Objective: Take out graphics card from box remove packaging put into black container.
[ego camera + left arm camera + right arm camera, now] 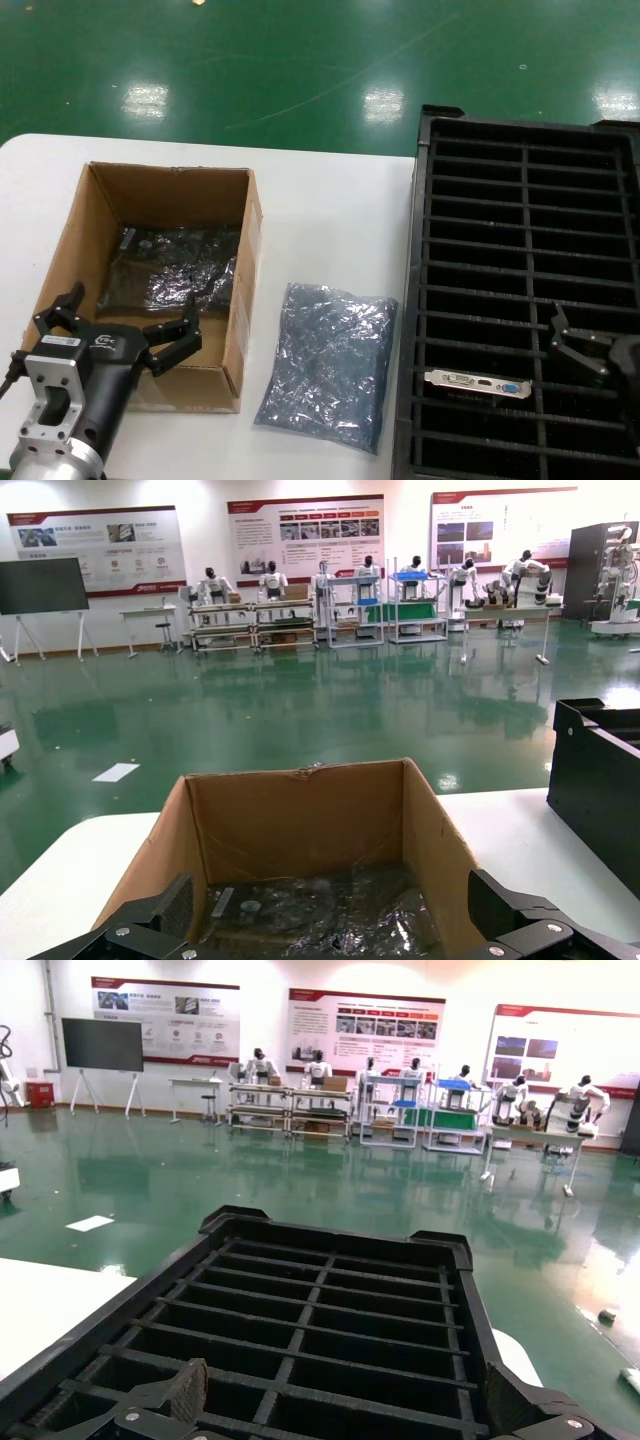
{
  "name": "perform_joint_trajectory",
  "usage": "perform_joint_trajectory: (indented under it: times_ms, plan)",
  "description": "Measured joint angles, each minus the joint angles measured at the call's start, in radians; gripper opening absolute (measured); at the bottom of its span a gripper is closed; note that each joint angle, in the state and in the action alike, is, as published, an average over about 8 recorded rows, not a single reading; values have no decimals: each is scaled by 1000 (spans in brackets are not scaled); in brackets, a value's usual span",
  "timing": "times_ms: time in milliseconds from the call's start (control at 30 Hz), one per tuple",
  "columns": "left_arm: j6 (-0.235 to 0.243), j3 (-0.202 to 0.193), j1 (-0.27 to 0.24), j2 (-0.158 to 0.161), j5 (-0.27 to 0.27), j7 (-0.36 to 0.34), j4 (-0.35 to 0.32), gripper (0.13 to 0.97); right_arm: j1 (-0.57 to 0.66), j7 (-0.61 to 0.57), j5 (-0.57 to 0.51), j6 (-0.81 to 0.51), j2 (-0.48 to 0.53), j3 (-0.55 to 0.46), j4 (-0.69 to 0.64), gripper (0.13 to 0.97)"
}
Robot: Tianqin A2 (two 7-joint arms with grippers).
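Note:
The brown box (70, 240) stands at the table's left with a crinkled silvery bag (170, 270) lying flat on its floor. My left gripper (125, 312) hangs open over the box's near edge; the left wrist view looks into the box (300, 815) at that bag (330, 915) between the spread fingers (165, 910). A second piece of packaging (325, 365) lies flat on the table between the box and the black container (525, 160). A graphics card (478, 383) stands in a near slot, bracket up. Over the container's near right, my right gripper (560, 335) is open and empty.
White table (330, 210) carries everything; green floor lies beyond its far edge. The right wrist view shows the container's slots (320, 1330) below the open fingers (190, 1385). The container's corner (600, 780) shows in the left wrist view.

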Motion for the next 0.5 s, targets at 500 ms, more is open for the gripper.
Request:
perform_joint_trajectory:
  times_ms: [500]
  plan:
    - [0, 0, 0, 0, 0, 0, 0, 966, 0, 0, 0, 0, 0, 0, 0, 966]
